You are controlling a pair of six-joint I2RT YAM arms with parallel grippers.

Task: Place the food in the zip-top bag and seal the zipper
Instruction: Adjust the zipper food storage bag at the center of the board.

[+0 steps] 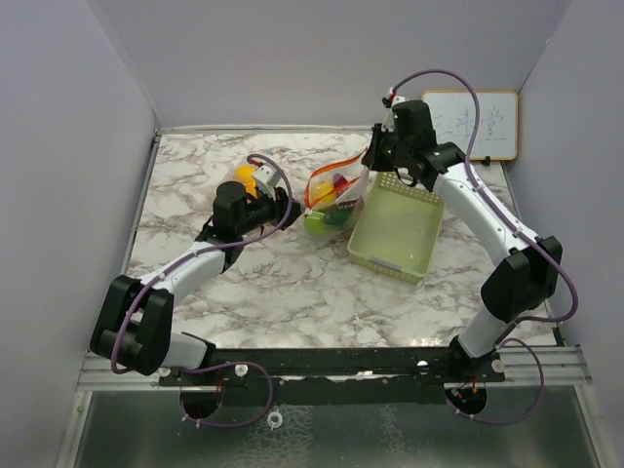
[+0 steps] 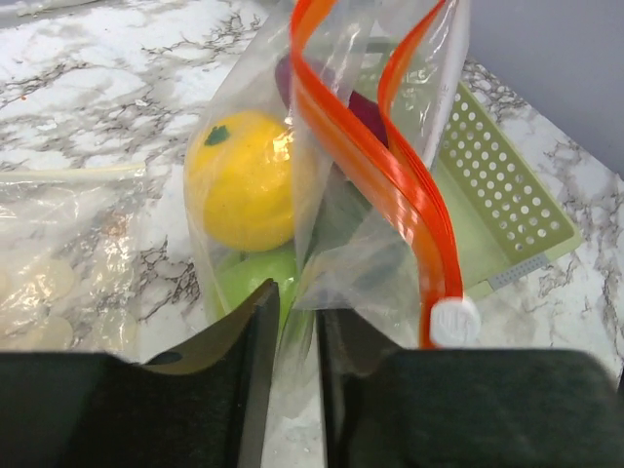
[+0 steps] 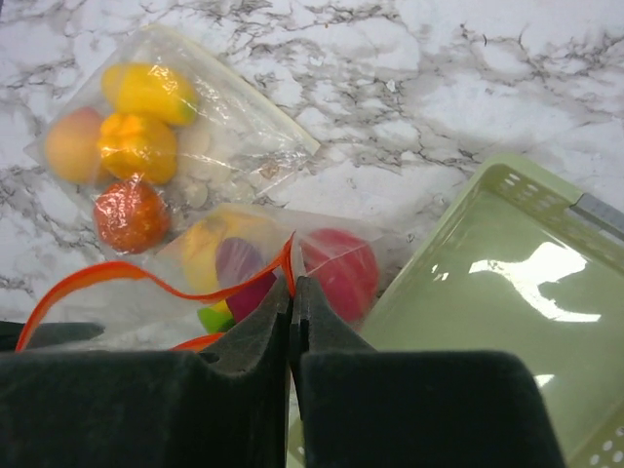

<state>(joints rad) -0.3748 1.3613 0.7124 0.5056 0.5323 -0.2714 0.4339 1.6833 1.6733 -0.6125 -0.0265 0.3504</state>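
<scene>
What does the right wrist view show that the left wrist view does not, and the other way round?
Only the right wrist view: yellow, orange and red fruits inside a second clear bag lying flat on the table, and the right gripper shut on the zip-top bag at its orange zipper.
Only the left wrist view: the white slider on that zipper, and the left gripper with bag film running into its narrow gap.
Both: the zip-top bag, a yellow fruit in it, the pale green basket and the marble table.
</scene>
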